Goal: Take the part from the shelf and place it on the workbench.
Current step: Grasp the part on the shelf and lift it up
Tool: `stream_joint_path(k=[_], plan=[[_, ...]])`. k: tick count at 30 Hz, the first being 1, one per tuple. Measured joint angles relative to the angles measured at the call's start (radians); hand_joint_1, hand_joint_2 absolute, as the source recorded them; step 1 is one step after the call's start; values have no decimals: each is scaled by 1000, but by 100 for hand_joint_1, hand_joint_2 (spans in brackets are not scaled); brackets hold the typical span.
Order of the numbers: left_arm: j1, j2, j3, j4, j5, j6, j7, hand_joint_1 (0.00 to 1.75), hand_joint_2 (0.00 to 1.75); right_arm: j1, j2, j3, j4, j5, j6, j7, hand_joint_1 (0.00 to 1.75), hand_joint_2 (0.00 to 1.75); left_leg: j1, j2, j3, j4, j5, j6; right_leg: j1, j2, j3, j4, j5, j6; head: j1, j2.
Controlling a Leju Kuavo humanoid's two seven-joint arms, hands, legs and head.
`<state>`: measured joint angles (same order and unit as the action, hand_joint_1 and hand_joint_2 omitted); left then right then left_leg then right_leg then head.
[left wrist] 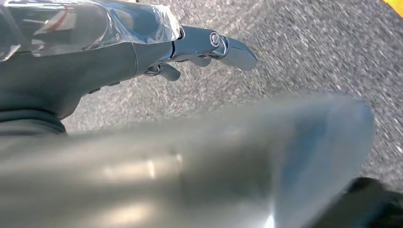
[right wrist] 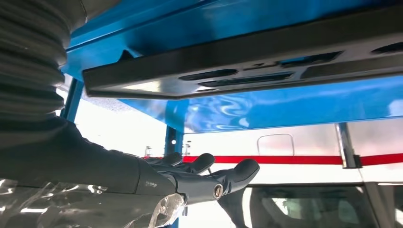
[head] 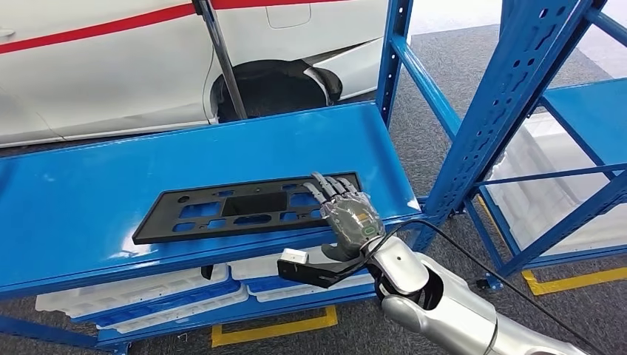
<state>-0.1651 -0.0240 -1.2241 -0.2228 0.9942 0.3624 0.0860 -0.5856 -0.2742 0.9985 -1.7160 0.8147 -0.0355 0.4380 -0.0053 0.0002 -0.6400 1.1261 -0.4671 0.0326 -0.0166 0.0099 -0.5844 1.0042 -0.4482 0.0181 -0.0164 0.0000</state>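
Right hand [head: 353, 216] is out over the blue shelf [head: 89, 185], palm down, fingers [head: 325, 186] stretched straight and slightly apart, holding nothing. The part, a flat black plastic panel [head: 222, 207] with rectangular cut-outs, lies flat on the shelf surface, long side running across. The fingertips overlap the panel's right end in the head view; the right wrist view shows the fingers [right wrist: 223, 178] extended with a clear gap between them and the panel [right wrist: 247, 66], so they hover just above it. White trays [head: 148, 292] sit on the level below. Left hand [left wrist: 142, 42] hangs over grey carpet [left wrist: 304, 42], fingers extended, nothing in it. A white car with a red stripe [head: 111, 66] stands behind the shelf.
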Motion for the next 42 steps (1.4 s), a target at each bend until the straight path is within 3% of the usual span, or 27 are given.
stream_joint_path(k=[2,3,7,9,11,12,13,14,16,18,20,22,24,26,27,28,29,31,33,35,37,39,41,42], plan=[[1,-3,1,0,7,-1,-3,0,175,-8,12,3,6,-2,1,-12,0,175,-12,3,51,-122,47,21,4,-1,0,0,0,1,0,0],[3,-5,1,0,12,-1,-4,0,175,-11,17,6,11,-4,1,-17,0,175,-17,4,61,-148,53,26,4,-3,0,-1,0,2,0,0],[12,-12,4,0,20,0,-12,0,175,-19,38,17,32,-11,0,-32,0,175,-16,4,77,-184,68,32,4,-9,0,3,-11,19,0,0],[12,-14,6,0,21,0,-13,0,175,-25,41,19,40,-14,-2,-34,0,175,-10,4,88,-202,78,31,5,-8,-34,82,-60,25,2,0],[14,-15,7,0,23,-2,-15,0,175,-27,43,24,52,-17,-4,-34,0,175,-10,3,88,-203,78,33,5,-8,-93,205,-114,31,3,0],[15,-16,8,0,24,-2,-16,0,175,-26,44,27,58,-18,-4,-35,0,175,-10,3,88,-202,78,33,4,-9,-111,240,-120,35,3,0],[17,-18,8,0,24,-3,-16,0,175,-25,45,30,63,-19,-4,-35,0,175,-9,3,88,-201,78,33,2,-9,-112,240,-108,38,3,0],[18,-19,8,0,23,-3,-13,0,175,-25,46,33,67,-19,-4,-35,0,175,-8,2,88,-198,77,31,0,-9,-94,202,-80,41,4,0],[18,-21,9,0,19,0,-6,0,87,-27,47,34,74,-18,-5,-35,0,175,-7,2,84,-186,69,22,-4,-9,-29,73,-20,44,4,0],[17,-21,9,0,13,3,-5,0,0,-29,51,35,78,-17,-7,-36,0,175,-10,2,76,-170,61,11,-5,-6,7,-2,1,34,3,0],[16,-21,9,0,10,2,-7,0,0,-28,54,35,82,-16,-7,-35,0,175,-10,2,71,-163,58,6,-3,-4,5,-7,1,16,3,0],[16,-21,8,0,9,2,-6,0,0,-29,55,35,85,-16,-7,-35,0,175,-6,1,64,-142,43,-1,-4,-4,4,-7,4,6,2,0],[16,-22,8,0,6,1,-5,0,0,-30,58,35,86,-16,-7,-35,0,175,1,1,26,-52,-11,-15,-7,-5,3,-8,7,0,1,0],[16,-23,8,0,5,0,-5,0,0,-29,59,35,88,-16,-7,-36,0,175,7,1,-36,84,-71,-27,-7,-5,0,-8,8,-3,0,0],[17,-23,8,0,4,0,-5,0,0,-29,59,36,89,-16,-7,-36,0,175,9,1,-56,128,-83,-29,-7,-5,-1,-8,8,-3,0,0],[18,-23,8,0,4,0,-5,0,0,-28,59,36,90,-16,-7,-36,0,175,10,1,-60,136,-77,-29,-7,-4,-1,-8,8,-3,0,0],[18,-24,8,0,3,-1,-5,0,0,-28,60,36,91,-16,-7,-36,0,175,10,1,-44,102,-53,-26,-6,-4,0,-8,8,-3,0,0],[16,-24,8,0,1,0,-5,0,0,-30,62,36,93,-16,-7,-36,0,175,6,0,24,-42,13,-12,-6,-2,1,-9,8,-2,0,0],[14,-24,8,0,-1,1,-4,0,0,-32,65,36,93,-15,-6,-36,0,175,-3,1,71,-146,48,2,-5,-2,0,-9,8,2,0,0],[15,-24,8,0,-2,3,-3,0,0,-33,68,36,94,-15,-6,-36,0,175,-11,2,77,-165,51,9,-6,-3,0,-12,10,12,0,0],[16,-25,8,0,-3,3,-3,0,0,-33,70,36,94,-14,-5,-35,0,175,-6,2,83,-180,59,13,-6,-5,-1,-9,4,24,1,0],[14,-26,8,0,-5,5,-2,0,0,-35,70,35,94,-13,-5,-35,0,175,0,2,91,-196,68,20,-3,-5,-29,57,-40,29,3,0],[13,-27,9,0,-7,6,-2,0,0,-32,70,36,96,-13,-4,-34,0,175,-2,3,92,-197,68,25,-2,-5,-90,190,-106,31,4,0],[14,-28,8,0,-7,5,-2,0,0,-30,70,36,97,-13,-3,-34,0,175,-2,3,92,-197,68,25,-2,-5,-116,246,-124,33,5,0]])
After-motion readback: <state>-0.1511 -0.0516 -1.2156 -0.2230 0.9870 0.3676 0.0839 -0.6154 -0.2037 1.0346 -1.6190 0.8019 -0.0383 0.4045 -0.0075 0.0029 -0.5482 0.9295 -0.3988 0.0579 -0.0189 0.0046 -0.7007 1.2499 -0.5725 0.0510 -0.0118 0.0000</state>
